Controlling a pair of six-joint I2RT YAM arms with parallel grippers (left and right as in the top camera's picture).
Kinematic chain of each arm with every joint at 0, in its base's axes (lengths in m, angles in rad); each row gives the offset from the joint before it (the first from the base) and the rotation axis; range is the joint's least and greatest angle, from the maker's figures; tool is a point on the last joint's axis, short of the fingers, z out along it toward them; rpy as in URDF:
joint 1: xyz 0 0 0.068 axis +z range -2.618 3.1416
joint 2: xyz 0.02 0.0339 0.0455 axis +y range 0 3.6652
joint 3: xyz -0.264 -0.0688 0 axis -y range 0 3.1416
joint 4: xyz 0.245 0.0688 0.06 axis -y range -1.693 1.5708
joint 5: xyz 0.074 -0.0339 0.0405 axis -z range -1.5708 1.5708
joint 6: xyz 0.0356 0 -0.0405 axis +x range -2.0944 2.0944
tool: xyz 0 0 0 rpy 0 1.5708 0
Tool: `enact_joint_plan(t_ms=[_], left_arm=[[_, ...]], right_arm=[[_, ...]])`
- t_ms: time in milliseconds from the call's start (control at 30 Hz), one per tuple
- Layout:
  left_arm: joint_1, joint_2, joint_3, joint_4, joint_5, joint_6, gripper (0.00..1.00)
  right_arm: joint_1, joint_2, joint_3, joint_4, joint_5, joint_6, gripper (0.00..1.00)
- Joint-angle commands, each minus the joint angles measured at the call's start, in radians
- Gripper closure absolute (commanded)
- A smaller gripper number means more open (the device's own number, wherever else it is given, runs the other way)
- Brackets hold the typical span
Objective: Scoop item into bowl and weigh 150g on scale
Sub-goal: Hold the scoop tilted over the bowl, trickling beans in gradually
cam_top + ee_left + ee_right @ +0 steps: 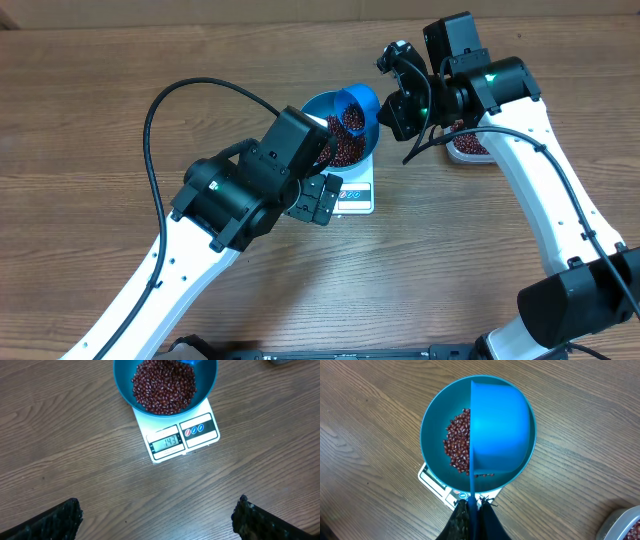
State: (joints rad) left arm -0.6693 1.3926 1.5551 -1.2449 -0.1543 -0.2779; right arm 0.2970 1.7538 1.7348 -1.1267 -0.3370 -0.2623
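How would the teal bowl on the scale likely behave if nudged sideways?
The bowl rests loose on the small flat scale, so it would probably slide. Its smooth wall looks slippery. The beans heaped inside likely add weight and would shift loosely.

Bench (60, 435): brown wood or wood-look top, clear grain, matt.
Bowl (432, 430): teal-blue, plastic by its look, smooth inside, soft sheen.
Beans (162, 387): dark red-brown, smooth skins with a slight gloss, a loose grainy heap.
Scoop (500, 425): bright blue plastic, smooth, satin finish.
Scale (142, 427): white plastic, smooth top, glossy grey display window.
Arm shells (545, 190): white, hard, smooth, half-glossy; the joint housings are matt black.
Left hand (159, 505), fingers (55, 522): black, coarse and pitted.
Cable (150, 130): black, smooth sheath.
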Motion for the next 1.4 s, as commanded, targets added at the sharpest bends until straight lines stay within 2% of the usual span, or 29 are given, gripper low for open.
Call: enact_joint_plan(t_ms=[0, 500, 667, 800, 867, 900, 967, 1067, 1367], left_arm=[[0.002, 0.002, 0.02, 0.0, -0.006, 0.019, 0.0], [0.002, 0.002, 0.02, 0.0, -0.006, 0.019, 0.0], [0.002, 0.002, 0.02, 0.0, -0.006, 0.019, 0.0], [0.002, 0.002, 0.02, 0.0, -0.006, 0.019, 0.0], [0.002, 0.002, 0.02, 0.0, -0.006, 0.019, 0.01], [0.002, 0.002, 0.02, 0.0, -0.006, 0.019, 0.01], [0.002, 0.002, 0.02, 0.0, -0.006, 0.019, 0.01], [0.002, 0.002, 0.02, 0.0, -0.006, 0.019, 0.01], [0.002, 0.002, 0.02, 0.0, -0.006, 0.019, 0.0]], right_arm=[[0.003, -0.024, 0.026, 0.005, -0.016, 0.004, 0.96], [0.003, -0.024, 0.026, 0.008, -0.02, 0.033, 0.96], [0.003, -0.024, 0.026, 0.023, -0.021, 0.102, 0.96], [0.026, -0.024, 0.026, -0.005, -0.022, 0.001, 0.96], [0.026, -0.024, 0.026, 0.035, 0.066, 0.156, 0.96], [0.024, -0.024, 0.026, 0.042, 0.071, 0.178, 0.96], [0.024, -0.024, 0.026, 0.041, 0.055, 0.167, 0.96], [0.031, -0.024, 0.026, 0.017, 0.001, 0.067, 0.96], [0.033, -0.024, 0.026, 0.018, 0.005, 0.075, 0.96]])
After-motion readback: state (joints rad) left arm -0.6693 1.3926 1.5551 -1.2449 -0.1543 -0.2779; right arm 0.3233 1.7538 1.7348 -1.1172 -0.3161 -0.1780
